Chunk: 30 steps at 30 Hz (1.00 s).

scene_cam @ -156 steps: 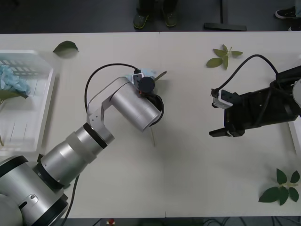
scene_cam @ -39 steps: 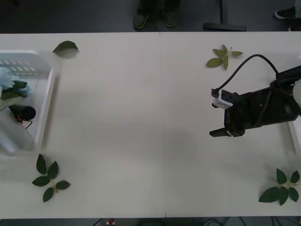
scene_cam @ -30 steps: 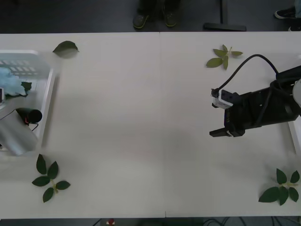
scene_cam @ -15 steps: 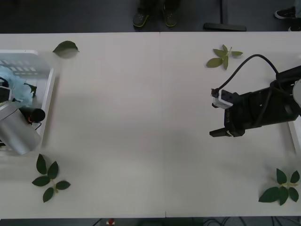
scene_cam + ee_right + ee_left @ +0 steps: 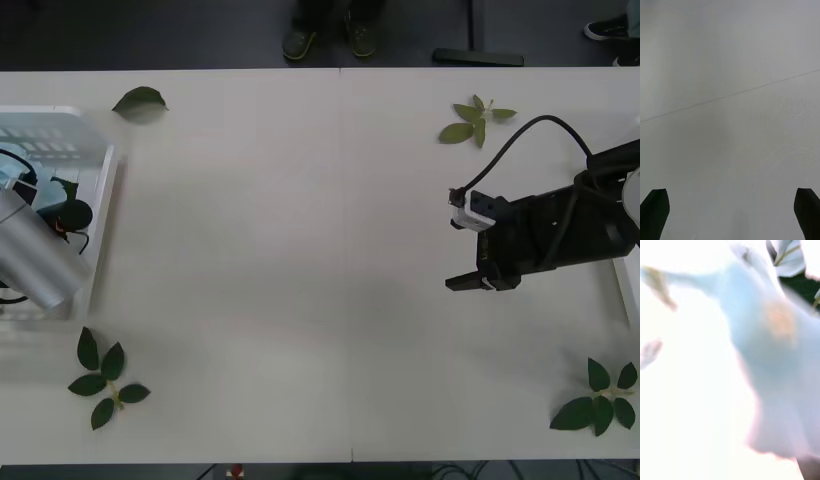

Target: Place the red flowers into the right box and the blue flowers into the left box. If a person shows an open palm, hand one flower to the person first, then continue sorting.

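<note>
Left arm (image 5: 35, 262) is over the left box (image 5: 100, 215), at the counter's far-left edge. Its wrist body hides most of what lies in the box; a bit of dark green leaf (image 5: 66, 187) shows just past the wrist. In the left wrist view a pale blue flower (image 5: 767, 363) sits very close to the lens, blurred, with a white-green leaf (image 5: 788, 257) and dark foliage behind it. Left gripper: released and wide open; can't tell whether the flower is touching the box floor.

Right gripper (image 5: 470, 248) hovers over bare counter (image 5: 300, 250) on the right side, pointing toward the middle. Right fingers (image 5: 655, 212) are released and spread wide, black tips at the two corners of the wrist view, nothing between them, just counter with a thin seam line (image 5: 730, 93) running ahead of them. A black cable (image 5: 520, 135) loops off the wrist.

Right box: a sliver of white rim (image 5: 630, 290) behind the right gripper at the frame edge; contents not visible.

Loose greenery on the counter:
- single leaf (image 5: 139, 99), beyond the left box
- leaf sprig (image 5: 104, 378), on the near side of the left box
- pale sprig (image 5: 476, 119), beyond the right gripper
- dark sprig (image 5: 598, 396), near side of the right gripper, by the counter edge
</note>
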### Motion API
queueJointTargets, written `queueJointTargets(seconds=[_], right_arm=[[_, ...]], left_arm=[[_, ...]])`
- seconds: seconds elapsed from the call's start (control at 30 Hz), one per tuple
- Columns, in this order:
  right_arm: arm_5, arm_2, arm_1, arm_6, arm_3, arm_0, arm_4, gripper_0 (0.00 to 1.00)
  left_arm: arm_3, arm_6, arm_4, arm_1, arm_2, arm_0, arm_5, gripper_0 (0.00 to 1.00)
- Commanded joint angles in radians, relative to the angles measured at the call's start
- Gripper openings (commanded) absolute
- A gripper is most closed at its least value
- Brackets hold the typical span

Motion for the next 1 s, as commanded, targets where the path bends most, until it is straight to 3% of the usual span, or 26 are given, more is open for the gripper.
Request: queueJointTargets(seconds=[0.03, 0.23, 0.47, 0.8, 1.0], right_arm=[[-0.004, -0.004, -0.005, 0.01, -0.027, -0.01, 0.002, 0.97], [-0.004, -0.004, -0.005, 0.01, -0.027, -0.01, 0.002, 0.97], [-0.004, -0.004, -0.005, 0.01, -0.027, -0.01, 0.002, 0.97], [-0.004, -0.004, -0.005, 0.01, -0.027, -0.01, 0.002, 0.97], [-0.004, -0.004, -0.005, 0.01, -0.027, -0.01, 0.002, 0.97]], left_arm=[[-0.131, -0.078, 0.063, 0.016, 0.078, -0.003, 0.103, 1.0], [-0.383, -0.092, 0.167, 0.016, 0.102, -0.001, 0.253, 1.0], [-0.582, -0.29, 0.431, -0.033, 0.294, 0.025, 0.248, 1.0], [-0.604, -0.845, 0.726, -0.163, 0.556, 0.019, 0.15, 1.0], [-0.541, -1.135, 0.884, -0.254, 0.611, -0.023, 0.106, 1.0]])
